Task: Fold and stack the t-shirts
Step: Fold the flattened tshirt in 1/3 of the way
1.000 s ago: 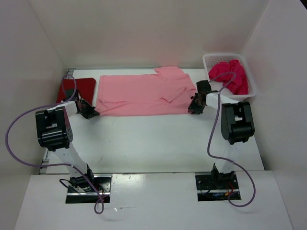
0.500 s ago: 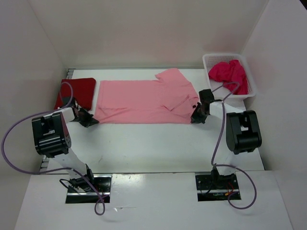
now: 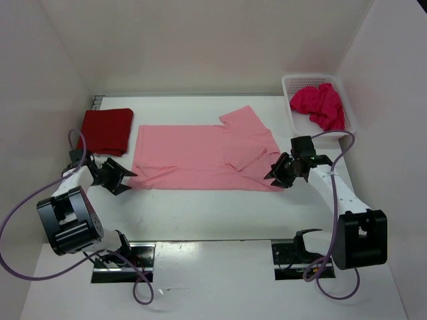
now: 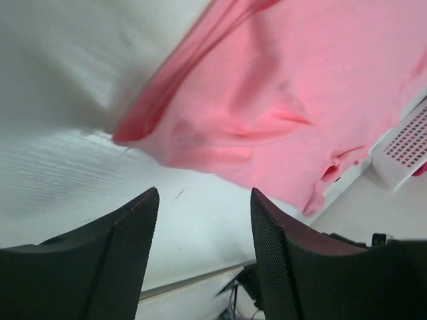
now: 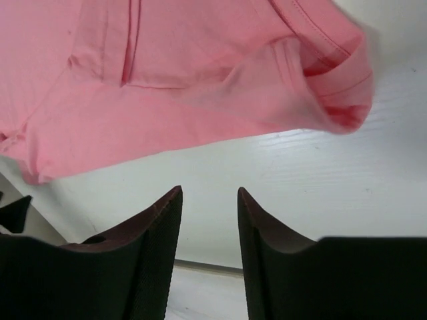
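The light pink t-shirt (image 3: 200, 157) lies spread flat across the middle of the table, one sleeve folded in at its right end. My left gripper (image 3: 127, 180) stands open just off the shirt's near left corner and holds nothing; in the left wrist view the pink cloth (image 4: 287, 100) lies beyond the gripper (image 4: 203, 200). My right gripper (image 3: 272, 175) is open at the near right corner, with the pink hem (image 5: 187, 80) just ahead of it (image 5: 209, 193). The dark red t-shirt (image 3: 107, 130) lies folded at the far left. The magenta t-shirt (image 3: 319, 105) sits crumpled in the basket.
The white mesh basket (image 3: 293, 83) stands at the far right corner, also seen in the left wrist view as a white mesh basket (image 4: 407, 143). White walls close in the table on three sides. Purple cables loop from both arms.
Both grippers pulled the pink shirt's near edge toward me, then opened and let go. Both arms have risen and moved toward me, and the shirt now lies flat.
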{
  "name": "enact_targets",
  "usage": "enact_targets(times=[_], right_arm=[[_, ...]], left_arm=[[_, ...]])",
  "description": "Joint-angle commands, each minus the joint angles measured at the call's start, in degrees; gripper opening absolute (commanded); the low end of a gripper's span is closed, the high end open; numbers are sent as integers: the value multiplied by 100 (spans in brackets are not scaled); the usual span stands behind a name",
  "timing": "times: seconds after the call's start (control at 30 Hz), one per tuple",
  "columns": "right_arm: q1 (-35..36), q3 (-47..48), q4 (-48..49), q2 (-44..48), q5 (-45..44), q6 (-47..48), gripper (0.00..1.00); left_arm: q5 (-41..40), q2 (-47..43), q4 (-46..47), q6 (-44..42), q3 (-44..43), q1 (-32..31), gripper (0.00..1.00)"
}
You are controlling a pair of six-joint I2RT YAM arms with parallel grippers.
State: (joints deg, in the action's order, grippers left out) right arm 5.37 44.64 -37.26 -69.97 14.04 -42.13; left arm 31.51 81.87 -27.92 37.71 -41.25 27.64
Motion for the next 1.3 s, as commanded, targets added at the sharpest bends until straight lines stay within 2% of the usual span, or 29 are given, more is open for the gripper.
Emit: enact_targets(times=[0.0,0.07,0.1,0.17,0.2,0.23,0.33,0.4,0.47,0.53,0.57,0.6,0.67,0.9,0.93,1.1,1.23,1.27], right_arm=[[-53,386,-212,-41,47,152,45],[-53,668,-212,-200,46,336,46],[-53,729,-47,-366,46,337,45],[-53,905,139,-551,160,425,34],[34,993,322,-665,160,477,28],[244,1142,429,-910,160,478,14],[631,1423,780,-1455,55,425,3],[825,1538,973,-1650,-50,373,3],[958,1591,1088,-1870,-51,372,3],[1089,1591,1246,-2072,-51,311,8],[1089,1591,1247,-2134,-51,311,18],[1150,1591,1317,-2187,-51,311,23],[1203,1591,1388,-2353,-156,311,29],[1204,1652,1704,-2872,-279,311,31],[1204,1653,1704,-2960,-218,311,31],[1256,1986,1766,-3215,-112,363,31],[1309,1987,1818,-3276,-60,363,32],[1309,1987,1818,-3277,-60,363,32]], left_arm=[[-188,-338,-196,-142,-549,49,66],[-189,-338,-196,-203,-726,-83,64],[-241,-338,13,-203,-787,-179,58],[-363,-338,207,-63,-928,-529,47],[-721,-338,269,-62,-1024,-679,44],[-951,-242,270,-62,-1138,-837,43],[-1559,283,402,-115,-1543,-1278,43],[-1613,540,402,-63,-1666,-1331,43],[-1744,839,568,7,-1719,-1401,49],[-1849,1067,621,8,-1824,-1402,51],[-1911,1138,621,60,-1825,-1454,52],[-1981,1208,621,61,-1894,-1454,52],[-2174,1314,552,61,-1956,-1454,52],[-2360,1752,604,-1,-2026,-1577,56],[-2307,1832,656,-1,-2105,-1629,54],[-2360,1965,595,-1,-2247,-1683,11],[-2561,1895,463,-1,-2299,-1683,0],[-2562,1947,402,-1,-2369,-1683,0]])
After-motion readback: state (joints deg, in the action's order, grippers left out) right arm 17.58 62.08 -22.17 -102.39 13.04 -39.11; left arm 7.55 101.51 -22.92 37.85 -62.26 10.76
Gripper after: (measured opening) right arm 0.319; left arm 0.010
